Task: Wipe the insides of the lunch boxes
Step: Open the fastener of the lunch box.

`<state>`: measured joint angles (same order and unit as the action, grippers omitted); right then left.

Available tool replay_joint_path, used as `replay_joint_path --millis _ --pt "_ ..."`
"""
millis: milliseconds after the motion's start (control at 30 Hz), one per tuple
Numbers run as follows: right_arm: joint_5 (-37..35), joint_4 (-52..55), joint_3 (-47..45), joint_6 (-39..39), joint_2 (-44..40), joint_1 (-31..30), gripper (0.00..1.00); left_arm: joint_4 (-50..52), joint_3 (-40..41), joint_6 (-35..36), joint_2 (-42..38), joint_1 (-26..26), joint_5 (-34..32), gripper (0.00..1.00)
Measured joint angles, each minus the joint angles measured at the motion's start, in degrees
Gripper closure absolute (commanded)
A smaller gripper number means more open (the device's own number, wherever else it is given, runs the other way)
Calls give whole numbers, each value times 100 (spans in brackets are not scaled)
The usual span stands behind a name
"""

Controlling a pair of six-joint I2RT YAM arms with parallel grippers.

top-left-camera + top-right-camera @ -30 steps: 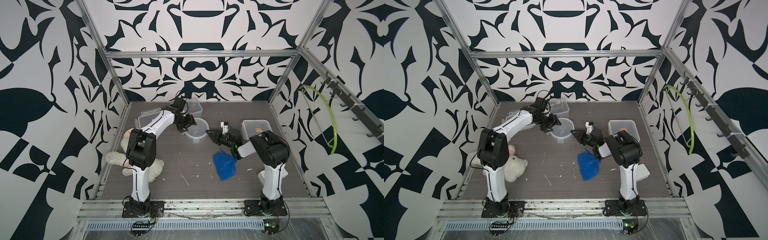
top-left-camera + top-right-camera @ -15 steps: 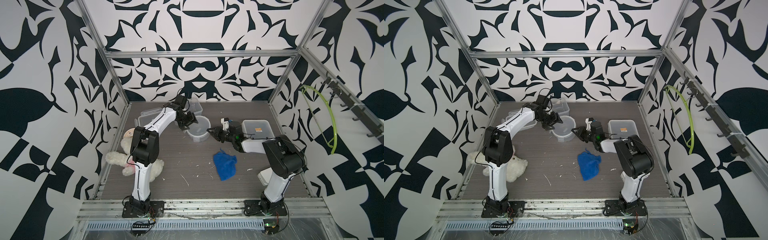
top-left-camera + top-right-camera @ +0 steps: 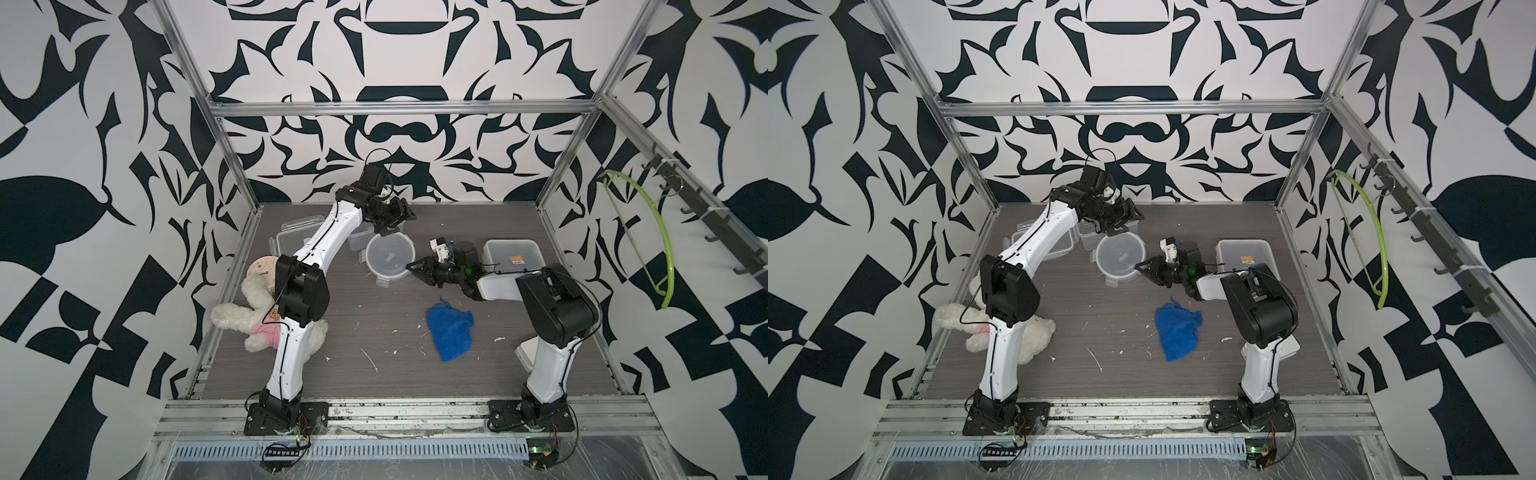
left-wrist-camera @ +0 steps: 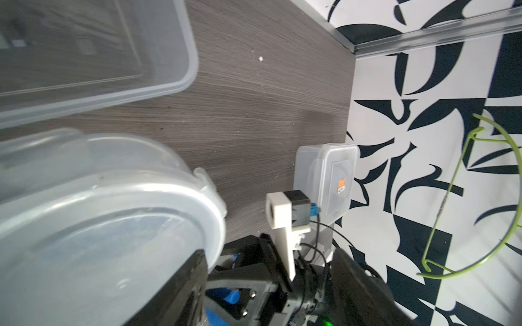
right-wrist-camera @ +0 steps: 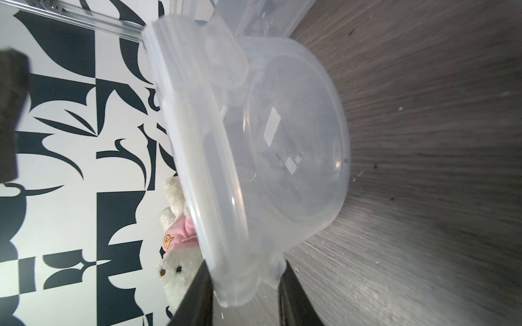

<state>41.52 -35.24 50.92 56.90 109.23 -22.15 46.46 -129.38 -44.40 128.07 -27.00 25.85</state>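
The round lunch box (image 3: 388,259) (image 3: 1120,257), translucent with clip tabs, is held tilted over mid-table. My right gripper (image 3: 411,268) (image 5: 245,296) reaches in from the right and is shut on its rim clip (image 5: 240,282). My left gripper (image 3: 392,224) (image 4: 271,290) hovers open over the box's far rim (image 4: 209,214), one finger (image 4: 195,282) beside that rim. A square lunch box (image 3: 357,240) lies behind it, partly hidden by the left arm. A rectangular lunch box (image 3: 513,255) (image 4: 324,180) with an orange sticker stands at the right. The blue cloth (image 3: 451,332) (image 3: 1177,330) lies loose on the table.
A clear lid or box (image 3: 297,235) lies at the back left. A white plush toy (image 3: 257,324) and a beige clock (image 3: 262,270) sit by the left wall. A green hanger (image 3: 648,232) hangs on the right wall. White crumbs are scattered over the front of the table.
My left gripper has lifted back from the round box's near-left rim toward its far side. My right arm has swung its elbow right, keeping the gripper at the box's right rim.
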Motion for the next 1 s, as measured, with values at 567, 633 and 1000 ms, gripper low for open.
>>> replay_joint_path --millis 567,633,1000 --pt "278 527 -131 514 -223 330 100 81 656 380 424 -52 -42 28" --pt "116 1069 -61 341 -413 330 100 -37 734 372 422 -57 70 28" --pt "-2197 5152 1860 -1661 -933 50 100 -535 946 273 422 -219 350 29"
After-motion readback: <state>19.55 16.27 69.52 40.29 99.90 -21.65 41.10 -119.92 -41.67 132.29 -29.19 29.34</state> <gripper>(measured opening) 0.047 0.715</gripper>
